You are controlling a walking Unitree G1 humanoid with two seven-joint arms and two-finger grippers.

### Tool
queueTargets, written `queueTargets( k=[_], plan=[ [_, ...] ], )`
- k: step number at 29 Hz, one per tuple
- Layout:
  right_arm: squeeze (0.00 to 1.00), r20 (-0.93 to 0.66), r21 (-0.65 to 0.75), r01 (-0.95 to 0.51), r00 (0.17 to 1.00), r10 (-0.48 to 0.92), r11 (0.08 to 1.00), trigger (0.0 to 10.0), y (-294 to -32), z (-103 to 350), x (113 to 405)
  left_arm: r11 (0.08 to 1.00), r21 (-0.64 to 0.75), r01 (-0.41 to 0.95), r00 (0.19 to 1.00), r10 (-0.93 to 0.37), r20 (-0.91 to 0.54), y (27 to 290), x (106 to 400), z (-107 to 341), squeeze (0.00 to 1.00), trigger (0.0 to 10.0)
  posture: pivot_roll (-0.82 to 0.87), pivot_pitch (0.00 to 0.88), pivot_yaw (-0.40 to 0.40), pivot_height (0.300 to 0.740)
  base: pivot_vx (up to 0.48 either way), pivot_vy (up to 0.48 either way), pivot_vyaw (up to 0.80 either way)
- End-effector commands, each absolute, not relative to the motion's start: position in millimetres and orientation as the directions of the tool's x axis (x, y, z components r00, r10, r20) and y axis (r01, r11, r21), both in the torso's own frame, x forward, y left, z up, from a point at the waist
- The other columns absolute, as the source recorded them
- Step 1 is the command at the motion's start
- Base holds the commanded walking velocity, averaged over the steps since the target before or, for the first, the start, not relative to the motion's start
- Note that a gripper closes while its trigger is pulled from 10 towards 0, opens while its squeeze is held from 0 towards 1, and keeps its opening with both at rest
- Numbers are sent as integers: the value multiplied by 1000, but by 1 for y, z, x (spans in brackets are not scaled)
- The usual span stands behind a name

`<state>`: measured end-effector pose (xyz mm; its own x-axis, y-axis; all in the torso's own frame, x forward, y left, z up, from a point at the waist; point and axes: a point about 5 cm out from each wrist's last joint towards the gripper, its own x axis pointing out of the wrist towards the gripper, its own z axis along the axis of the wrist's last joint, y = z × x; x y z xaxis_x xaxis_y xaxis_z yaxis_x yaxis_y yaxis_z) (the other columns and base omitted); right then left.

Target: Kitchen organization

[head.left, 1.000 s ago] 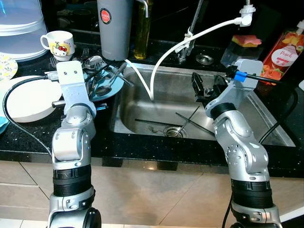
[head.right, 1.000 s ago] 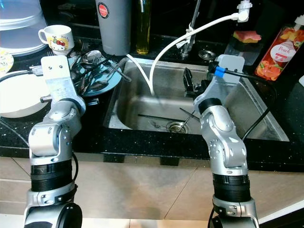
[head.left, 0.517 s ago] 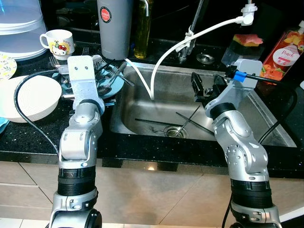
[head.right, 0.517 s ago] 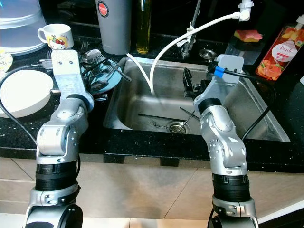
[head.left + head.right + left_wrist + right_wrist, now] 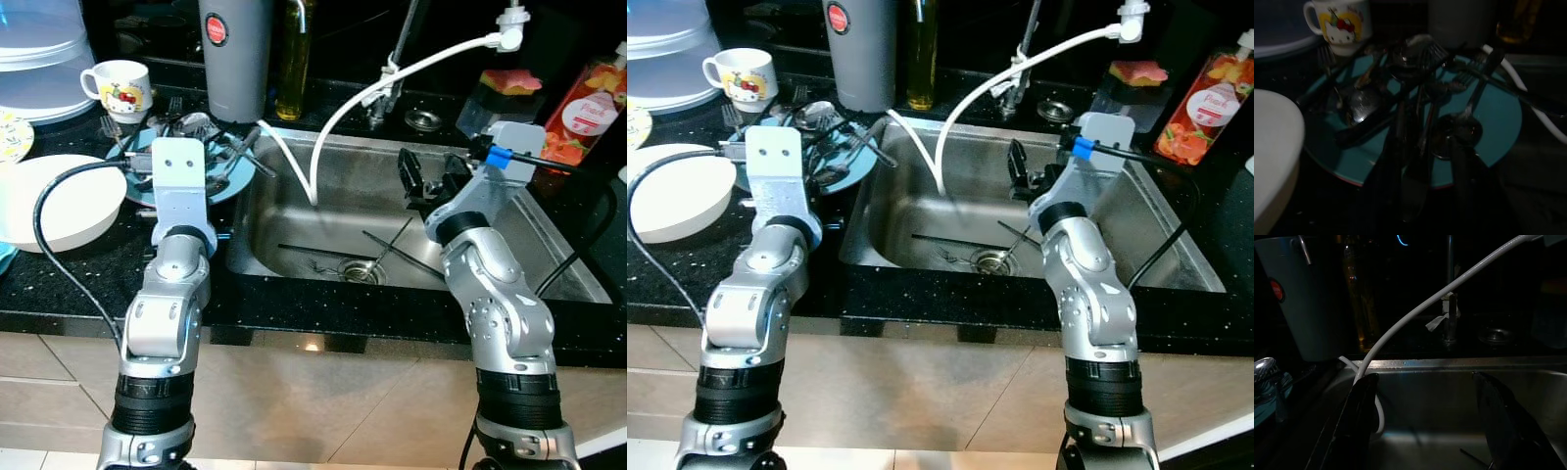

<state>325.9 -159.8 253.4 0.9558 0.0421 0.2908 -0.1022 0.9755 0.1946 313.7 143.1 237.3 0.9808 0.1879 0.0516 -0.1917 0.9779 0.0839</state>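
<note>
Over the teal plate (image 5: 231, 186) of heaped cutlery (image 5: 1415, 98), the left gripper (image 5: 1425, 196) has swung in from the white bowl (image 5: 59, 201); finger state indeterminate. Right gripper (image 5: 1432, 423) hangs open above the sink (image 5: 529, 245). Pickup likely next.

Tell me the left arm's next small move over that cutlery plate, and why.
Probably lower the left gripper onto the pile of spoons and forks on the teal plate and close on one handle. The left wrist view looks forward over its fingers at the cutlery with nothing held. The right gripper hangs open over the sink.
</note>
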Motion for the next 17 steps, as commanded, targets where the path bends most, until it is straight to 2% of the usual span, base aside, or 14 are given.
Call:
queueTargets(
  k=[1,2,4,5,8,10,17],
  plan=[
    [0,271,199,-89,962,32,976,10000,-161,249,326,976,108,-190,981,187,43,143,311,234,1000,10000,231,52,-80,740,0,0,0],
    [0,270,200,-90,962,33,976,10000,-161,249,326,974,111,-196,981,194,31,144,309,233,694,10000,230,53,-80,740,0,0,0],
    [0,270,200,-91,962,34,976,10000,-161,249,326,974,114,-197,980,195,28,145,308,232,694,10000,231,53,-80,740,0,0,0],
    [0,270,201,-91,962,34,975,10000,-161,249,326,974,115,-197,980,196,23,145,307,231,0,10000,230,54,-81,740,0,0,0],
    [0,269,201,-91,962,35,975,10000,-161,249,326,974,108,-199,980,200,-2,145,306,228,0,10000,230,54,-81,740,0,0,0],
    [0,269,200,-92,962,35,975,10000,-161,249,326,975,54,-217,973,221,-69,146,306,222,0,10000,227,54,-82,740,0,0,0],
    [0,270,199,-91,962,35,976,10000,-161,249,327,971,-28,-237,962,230,-144,147,309,219,0,10000,226,53,-83,740,0,0,0]
  ],
)
